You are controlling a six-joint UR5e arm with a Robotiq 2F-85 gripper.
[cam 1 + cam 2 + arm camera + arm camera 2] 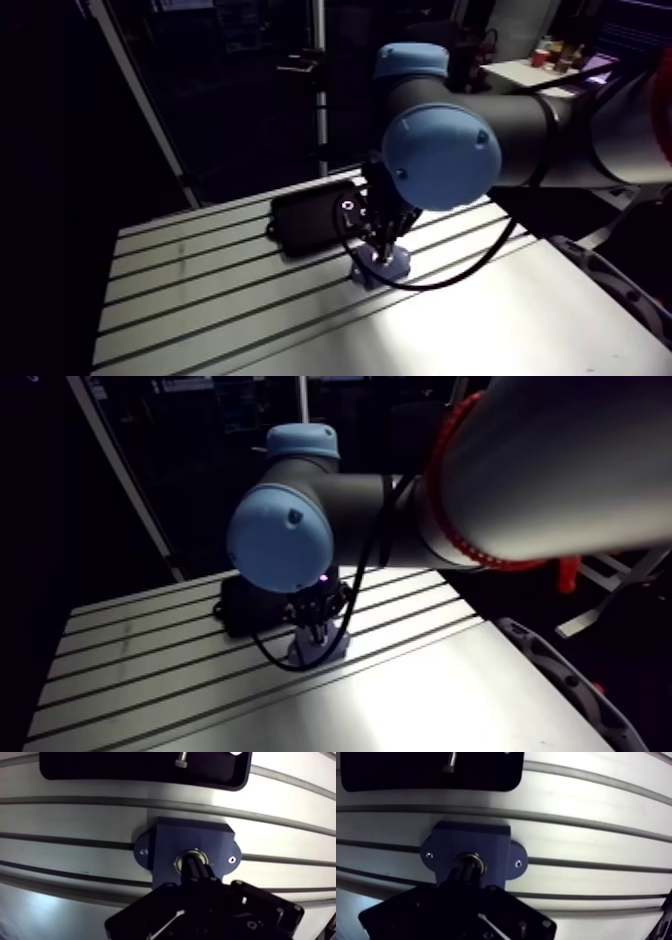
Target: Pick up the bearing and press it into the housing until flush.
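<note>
The gripper [194, 868] has its fingers drawn together into one dark column, tip down on the bearing [179, 861]. Only a bright metal ring of it shows, in the bore of the blue housing [165, 844]; whether it sits flush I can't tell. The wrist view shows the housing's rounded, holed ears, which the arm view blurs. Beyond it a black tray [100, 767], cut off, lies on the slotted aluminium table [75, 817].
</note>
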